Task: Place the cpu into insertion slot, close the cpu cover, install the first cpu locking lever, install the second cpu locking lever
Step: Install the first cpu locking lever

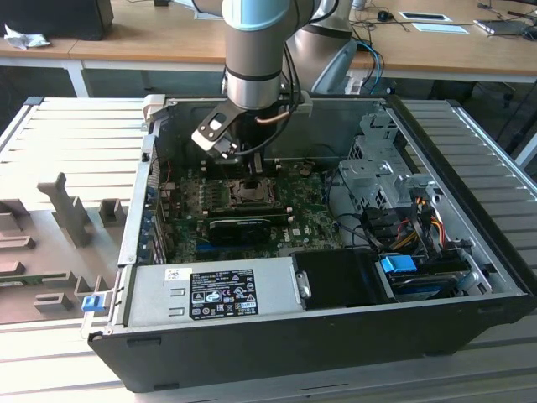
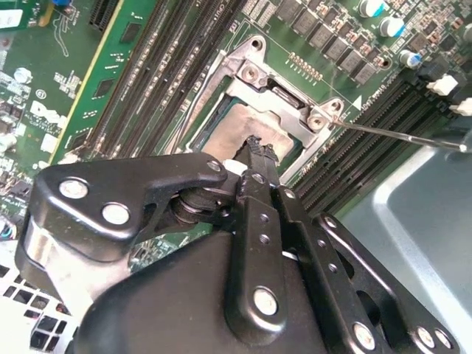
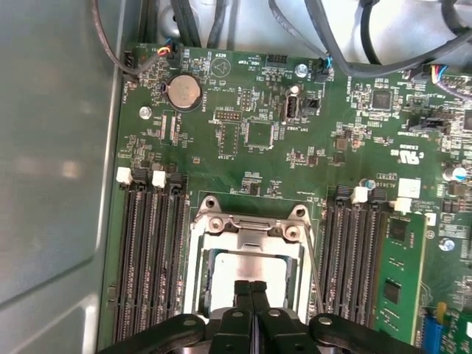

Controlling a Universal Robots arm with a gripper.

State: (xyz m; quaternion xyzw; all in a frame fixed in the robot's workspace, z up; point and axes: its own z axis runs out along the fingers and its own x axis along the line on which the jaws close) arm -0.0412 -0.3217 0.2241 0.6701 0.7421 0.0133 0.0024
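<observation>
The insertion slot (image 1: pixel 250 191) sits in the middle of the green motherboard (image 3: pixel 251 147), inside the open computer case. Through the square window of the cpu cover (image 3: pixel 254 230), which lies flat over the slot, I see the pale cpu (image 3: pixel 228 267). My gripper (image 3: pixel 252 287) is shut with nothing between its fingers, tips right over the cpu's face (image 2: pixel 230 131). In the exterior view the gripper (image 1: pixel 252 164) hangs just above the slot. One thin locking lever (image 2: pixel 398 135) sticks out sideways from a corner of the cover (image 2: pixel 284 99).
Long black memory slots (image 3: pixel 147 251) flank the socket on both sides, and one holds a green memory stick (image 3: pixel 398 273). A black card (image 1: pixel 239 227), a power supply (image 1: pixel 218 290), drive cages (image 1: pixel 382 159) and cables (image 1: pixel 411 218) crowd the case.
</observation>
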